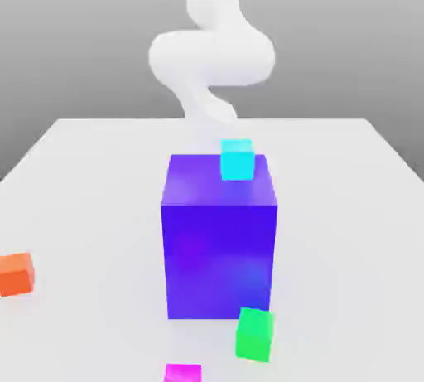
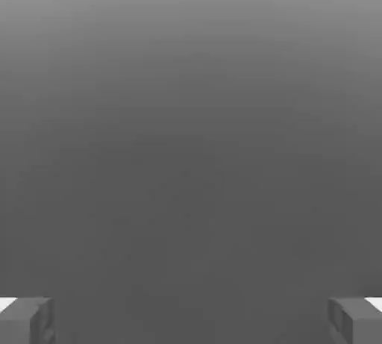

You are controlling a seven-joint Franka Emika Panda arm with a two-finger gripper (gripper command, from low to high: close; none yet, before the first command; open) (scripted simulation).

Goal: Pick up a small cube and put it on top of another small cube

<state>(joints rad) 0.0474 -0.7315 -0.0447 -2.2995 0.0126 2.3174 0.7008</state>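
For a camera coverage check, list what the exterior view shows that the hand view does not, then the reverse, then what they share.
Exterior view only: the big blue-purple block, the small cyan cube, the small bright green cube, the small magenta-pink cube, the small orange cube, the pale tabletop and the smooth white arm.

Hand view only: the two grey fingers of the end effector, standing apart with nothing between them.

Both: a plain grey backdrop, with no cube common to the two.
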